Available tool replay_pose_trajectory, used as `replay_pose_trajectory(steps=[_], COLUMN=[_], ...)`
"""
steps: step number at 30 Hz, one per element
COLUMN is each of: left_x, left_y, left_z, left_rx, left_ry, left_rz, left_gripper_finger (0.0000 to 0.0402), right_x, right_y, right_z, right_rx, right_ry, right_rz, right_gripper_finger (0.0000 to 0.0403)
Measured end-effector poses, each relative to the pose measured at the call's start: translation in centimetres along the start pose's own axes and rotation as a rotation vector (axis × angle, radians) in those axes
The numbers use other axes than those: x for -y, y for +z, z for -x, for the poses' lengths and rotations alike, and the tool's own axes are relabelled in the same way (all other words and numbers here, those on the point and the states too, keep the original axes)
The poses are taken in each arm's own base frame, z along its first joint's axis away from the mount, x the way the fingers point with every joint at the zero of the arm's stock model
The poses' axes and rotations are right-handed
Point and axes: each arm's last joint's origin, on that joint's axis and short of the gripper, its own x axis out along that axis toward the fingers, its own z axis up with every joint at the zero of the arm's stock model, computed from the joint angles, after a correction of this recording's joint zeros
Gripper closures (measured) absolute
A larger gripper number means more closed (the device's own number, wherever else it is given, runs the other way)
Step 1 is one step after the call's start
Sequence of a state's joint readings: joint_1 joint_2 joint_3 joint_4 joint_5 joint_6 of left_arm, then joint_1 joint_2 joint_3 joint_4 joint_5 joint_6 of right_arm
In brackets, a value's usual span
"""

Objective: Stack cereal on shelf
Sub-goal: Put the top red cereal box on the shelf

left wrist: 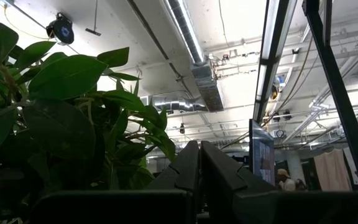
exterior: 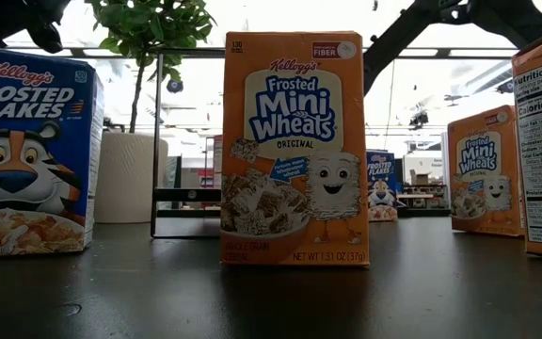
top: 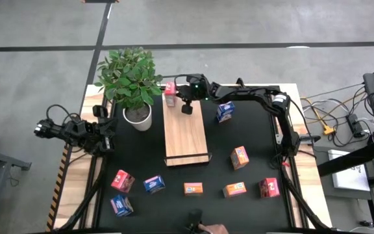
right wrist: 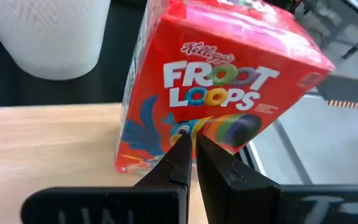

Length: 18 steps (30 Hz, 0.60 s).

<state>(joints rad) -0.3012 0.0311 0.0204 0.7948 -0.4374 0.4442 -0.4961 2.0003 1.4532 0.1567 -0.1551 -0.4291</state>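
Our right gripper (right wrist: 190, 149) hangs over the far end of the shelf (top: 186, 133), jaws pinched together and holding nothing, their tips just in front of a red cereal box (right wrist: 210, 93) that stands on the wood, tilted as we see it. We judge the closed tips suit nudging it square. Only that box is on the shelf; the other boxes (top: 193, 188) sit on the black table (top: 252, 130). Our left gripper (left wrist: 194, 171), also closed and empty, waits by the potted plant (top: 132, 81).
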Motion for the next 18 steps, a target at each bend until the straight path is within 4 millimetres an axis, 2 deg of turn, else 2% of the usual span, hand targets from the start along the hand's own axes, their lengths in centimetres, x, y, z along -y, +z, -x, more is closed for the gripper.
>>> replay_pose_trajectory(steps=[6, 10, 14, 18], left_x=[0.0, 0.0, 0.0, 0.0], left_y=[0.0, 0.0, 0.0, 0.0], left_z=[0.0, 0.0, 0.0, 0.0], left_rx=[0.000, 0.001, 0.002, 0.002], left_ry=[0.000, 0.001, 0.001, 0.001], left_rz=[0.000, 0.000, -0.003, -0.013], left_gripper_finger=[0.0402, 0.0402, 0.0402, 0.0402], right_x=[0.1, 0.5, 2.1, 3.8], right_y=[1.4, 3.2, 5.8, 8.2], right_z=[2.0, 3.9, 5.4, 6.2], right_rx=[-0.040, -0.033, -0.011, -0.074], right_ry=[0.020, 0.018, 0.005, 0.009], right_rz=[-0.047, -0.145, -0.254, -0.326], right_gripper_finger=[0.0391, 0.0391, 0.0391, 0.0394])
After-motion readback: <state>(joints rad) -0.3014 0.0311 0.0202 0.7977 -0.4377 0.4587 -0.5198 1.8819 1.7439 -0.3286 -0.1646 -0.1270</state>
